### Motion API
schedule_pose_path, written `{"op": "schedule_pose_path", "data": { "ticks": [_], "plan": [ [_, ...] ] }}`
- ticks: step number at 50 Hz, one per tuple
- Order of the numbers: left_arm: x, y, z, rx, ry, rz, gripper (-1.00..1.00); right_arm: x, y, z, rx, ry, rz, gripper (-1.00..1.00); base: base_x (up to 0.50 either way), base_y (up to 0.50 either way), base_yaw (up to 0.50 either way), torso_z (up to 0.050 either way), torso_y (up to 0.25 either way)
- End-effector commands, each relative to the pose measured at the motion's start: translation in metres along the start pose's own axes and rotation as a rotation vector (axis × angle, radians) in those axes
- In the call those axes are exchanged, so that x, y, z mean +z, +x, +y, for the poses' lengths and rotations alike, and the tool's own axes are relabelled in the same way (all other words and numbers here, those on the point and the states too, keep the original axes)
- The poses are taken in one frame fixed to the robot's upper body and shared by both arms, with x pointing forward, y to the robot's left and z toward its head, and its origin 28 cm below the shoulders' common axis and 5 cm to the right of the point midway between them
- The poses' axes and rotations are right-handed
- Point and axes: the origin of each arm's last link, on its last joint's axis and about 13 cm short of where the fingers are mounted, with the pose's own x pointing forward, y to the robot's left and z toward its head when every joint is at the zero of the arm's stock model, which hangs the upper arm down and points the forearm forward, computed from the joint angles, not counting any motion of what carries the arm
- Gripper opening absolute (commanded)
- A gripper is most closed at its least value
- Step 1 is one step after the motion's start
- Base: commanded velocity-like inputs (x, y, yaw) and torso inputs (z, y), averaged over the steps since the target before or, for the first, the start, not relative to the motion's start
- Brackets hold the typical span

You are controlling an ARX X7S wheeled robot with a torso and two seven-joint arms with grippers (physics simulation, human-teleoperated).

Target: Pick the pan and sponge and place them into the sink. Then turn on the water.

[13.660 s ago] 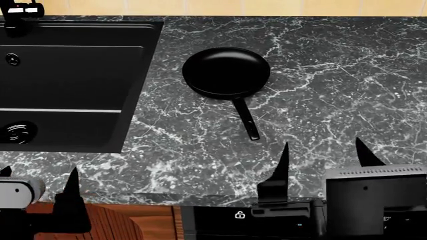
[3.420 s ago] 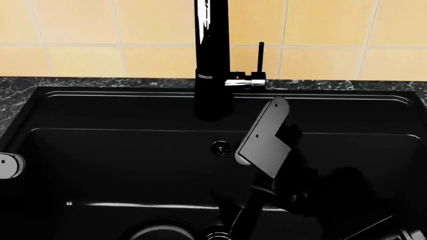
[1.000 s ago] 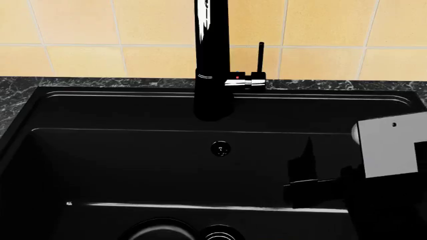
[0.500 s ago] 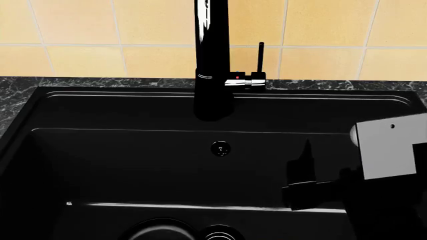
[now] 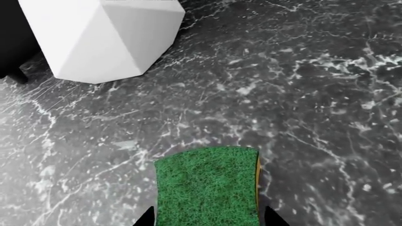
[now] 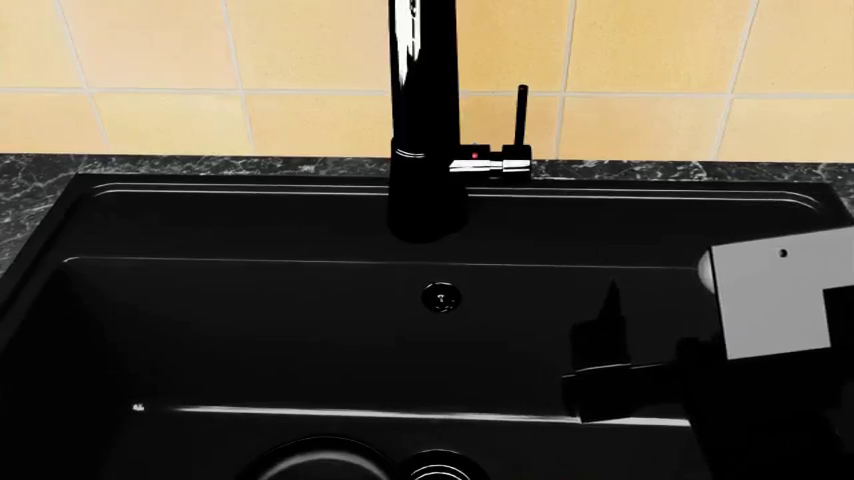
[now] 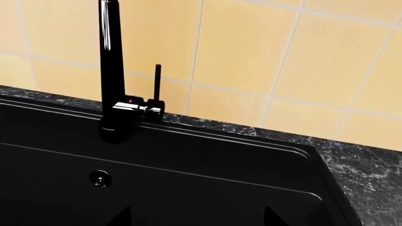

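- Sponge is sitting green side up between the two dark fingertips of the left claw, which are poking in at 6 o'clock of the left wrist view; whether the tips are pressing its sides I cannot tell, so the grip is unclear.
- The sponge's yellow layer is showing as a thin strip along one edge, and the block is lying over the dark marbled worktop.
- A white faceted block is standing on the worktop at 11 o'clock from the sponge, well apart from it.
- The right claw is hanging over the sink at 4 o'clock in the head view, one dark fingertip pointing up; in the right wrist view its two tips are sitting wide apart with nothing between them, so it is standing open.
- The overflow fitting is showing on the sink's back wall at the centre, with the rim of the drain at 6 o'clock.
- The rim of the pan is peeking in just beside the drain, inside the sink.
- The faucet is rising at 12 o'clock with its thin lever standing upright beside it, before the yellow tiles.
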Motion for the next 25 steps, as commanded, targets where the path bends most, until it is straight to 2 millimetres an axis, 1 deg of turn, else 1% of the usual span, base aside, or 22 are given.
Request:
{"op": "schedule_pose_path", "data": {
  "ticks": [1, 3, 10, 16, 20, 25],
  "plan": [
    [0.005, -0.005, -0.011, -0.087, -0.025, -0.027, -1.00, -0.001, 0.001, -0.001, 0.004, 0.016, 0.000, 1.00, 0.00, 0.00, 0.00, 0.000, 0.000],
    [0.008, -0.007, -0.010, -0.092, -0.026, -0.037, -1.00, -0.001, 0.001, -0.001, 0.004, 0.016, 0.001, 1.00, 0.00, 0.00, 0.00, 0.000, 0.000],
    [0.023, -0.020, -0.017, -0.145, -0.005, -0.094, -1.00, -0.001, 0.001, -0.002, -0.002, 0.019, 0.000, 1.00, 0.00, 0.00, 0.00, 0.000, 0.000],
    [0.039, -0.032, -0.025, -0.218, 0.033, -0.148, -1.00, -0.002, 0.001, -0.003, -0.002, 0.020, 0.001, 1.00, 0.00, 0.00, 0.00, 0.000, 0.000],
    [0.045, -0.036, -0.032, -0.246, 0.047, -0.163, -1.00, -0.002, 0.000, -0.004, -0.005, 0.021, 0.000, 1.00, 0.00, 0.00, 0.00, 0.000, 0.000],
    [0.055, -0.047, -0.039, -0.311, 0.078, -0.201, -1.00, -0.003, -0.001, -0.005, -0.009, 0.025, -0.001, 1.00, 0.00, 0.00, 0.00, 0.000, 0.000]
  ]
}}
